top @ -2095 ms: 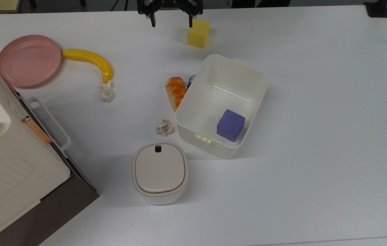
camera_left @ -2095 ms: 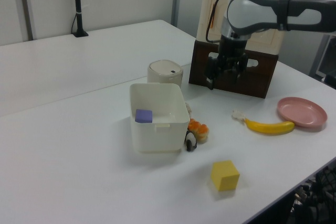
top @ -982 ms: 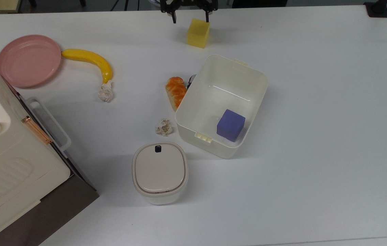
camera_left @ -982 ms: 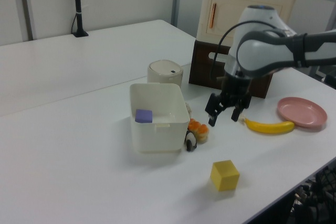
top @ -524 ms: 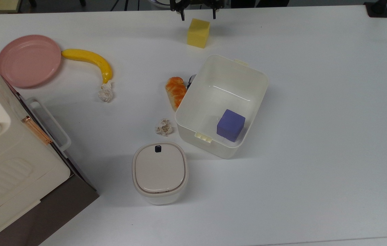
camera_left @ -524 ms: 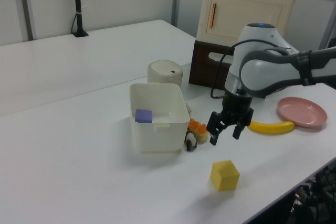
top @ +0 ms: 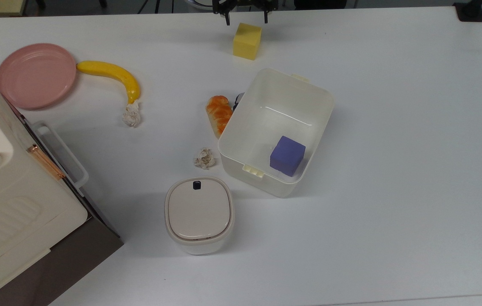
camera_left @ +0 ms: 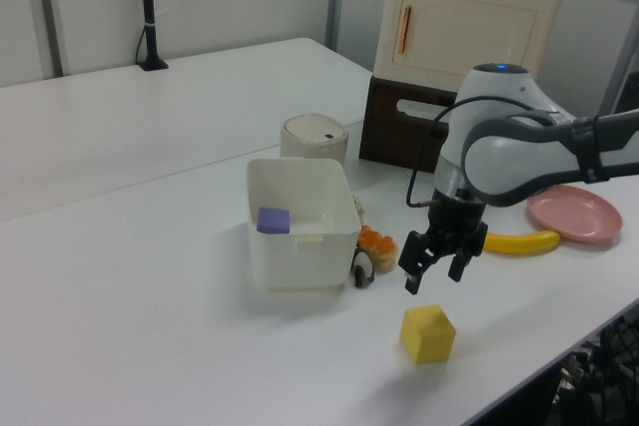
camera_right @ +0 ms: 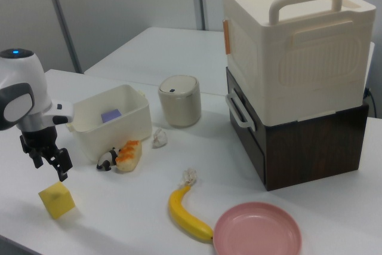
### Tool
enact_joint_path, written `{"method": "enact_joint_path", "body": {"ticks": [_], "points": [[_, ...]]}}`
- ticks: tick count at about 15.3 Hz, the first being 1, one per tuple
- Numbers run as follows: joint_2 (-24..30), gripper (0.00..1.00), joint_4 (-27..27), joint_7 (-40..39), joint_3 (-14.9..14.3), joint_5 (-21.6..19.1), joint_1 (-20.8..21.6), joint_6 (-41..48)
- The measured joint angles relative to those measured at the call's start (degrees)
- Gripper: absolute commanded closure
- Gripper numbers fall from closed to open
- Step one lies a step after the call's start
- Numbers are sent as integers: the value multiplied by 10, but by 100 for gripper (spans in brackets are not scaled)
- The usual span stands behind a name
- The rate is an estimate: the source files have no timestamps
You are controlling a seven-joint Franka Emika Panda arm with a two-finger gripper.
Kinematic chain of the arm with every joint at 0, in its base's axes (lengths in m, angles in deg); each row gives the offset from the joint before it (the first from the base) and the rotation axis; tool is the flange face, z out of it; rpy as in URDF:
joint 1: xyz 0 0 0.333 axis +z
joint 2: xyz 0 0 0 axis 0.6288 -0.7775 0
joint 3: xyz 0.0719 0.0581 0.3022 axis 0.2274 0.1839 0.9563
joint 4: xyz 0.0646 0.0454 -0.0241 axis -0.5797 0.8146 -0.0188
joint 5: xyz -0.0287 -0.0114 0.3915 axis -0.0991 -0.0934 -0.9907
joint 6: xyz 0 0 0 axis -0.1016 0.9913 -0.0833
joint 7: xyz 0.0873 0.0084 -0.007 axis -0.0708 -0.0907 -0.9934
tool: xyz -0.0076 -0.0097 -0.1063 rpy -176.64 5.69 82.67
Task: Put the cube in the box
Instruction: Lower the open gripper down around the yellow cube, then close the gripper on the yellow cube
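The gripper point(camera_left: 439, 275) hangs just above the cube point(camera_left: 427, 333) with its two fingers spread apart and nothing between them; in the left view it sits right of centre, in the lower half of the frame. In the top view the gripper point(top: 246, 19) is at the top edge, its fingertips straddling the far side of the cube point(top: 247, 41). In the right view the gripper point(camera_right: 52, 168) is at the lower left, over the cube point(camera_right: 57, 200), which rests on the white table point(top: 394, 127).

The box point(top: 278, 130) stands near the middle of the top view, apart from the cube, and holds a purple cube point(top: 287, 155) in one corner. A toy bread roll point(top: 219, 113) lies against the box's side. Farther out are a round lidded container point(top: 199, 214), a banana point(top: 113, 76), a pink plate point(top: 35, 75) and a large cream case point(camera_right: 295, 37) on a dark wooden base point(camera_right: 304, 147).
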Motion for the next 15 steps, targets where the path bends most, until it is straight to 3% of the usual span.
{"method": "enact_joint_path", "body": {"ticks": [8, 15], "points": [[-2, 0, 31, -6, 0, 0, 0, -14], [-41, 0, 37, -11, 0, 0, 4, -46]]}}
